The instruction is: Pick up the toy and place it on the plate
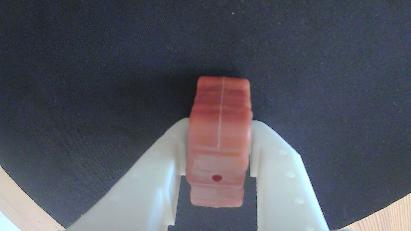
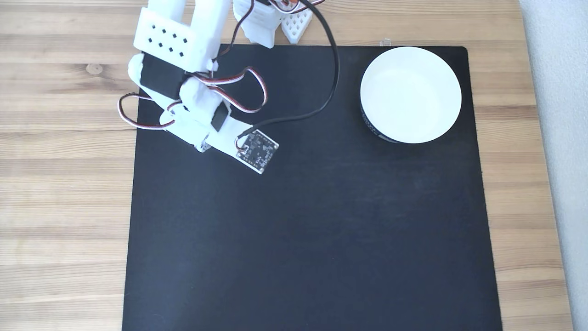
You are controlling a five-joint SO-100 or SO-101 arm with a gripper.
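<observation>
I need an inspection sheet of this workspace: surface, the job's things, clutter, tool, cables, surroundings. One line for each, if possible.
Surface: black mat on a wooden table.
Job's things: reddish-brown toy between the white fingers in the wrist view; white plate at the mat's upper right in the fixed view, nothing in it.
Clutter: nothing seen.
Tool: tool shut on the toy, above the mat.
Cables: black cable and red-white wires loop along the arm to a small circuit board.
Surroundings: pale grey strip at the right edge.
</observation>
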